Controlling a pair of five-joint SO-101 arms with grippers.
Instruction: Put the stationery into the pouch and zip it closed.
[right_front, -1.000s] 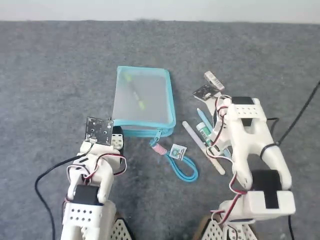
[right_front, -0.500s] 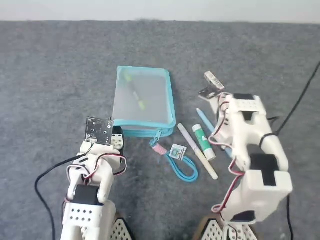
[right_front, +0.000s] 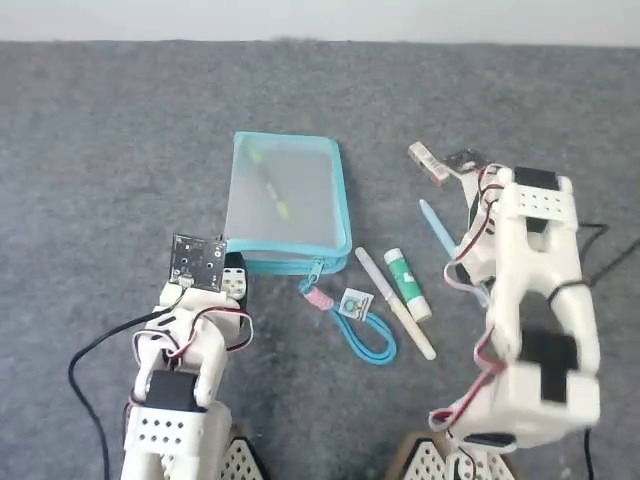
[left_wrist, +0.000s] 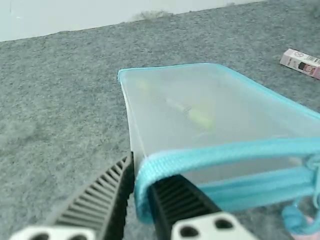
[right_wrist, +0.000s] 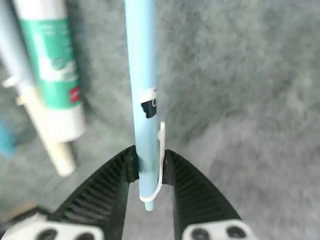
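The left gripper (left_wrist: 140, 172) pinches the pouch (left_wrist: 200, 110) by its teal edge to steady it, and the right gripper (right_wrist: 149, 160) clamps the light-blue pen (right_wrist: 142, 75), apparently to load it.

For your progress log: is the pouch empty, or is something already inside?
Not empty: a yellow-green pen shows through the translucent pouch.

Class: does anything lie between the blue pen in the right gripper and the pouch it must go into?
Yes. A glue stick and a cream pen lie flat on the table between the blue pen, clamped in the right gripper, and the pouch. Lifted, the blue pen could probably pass over them.
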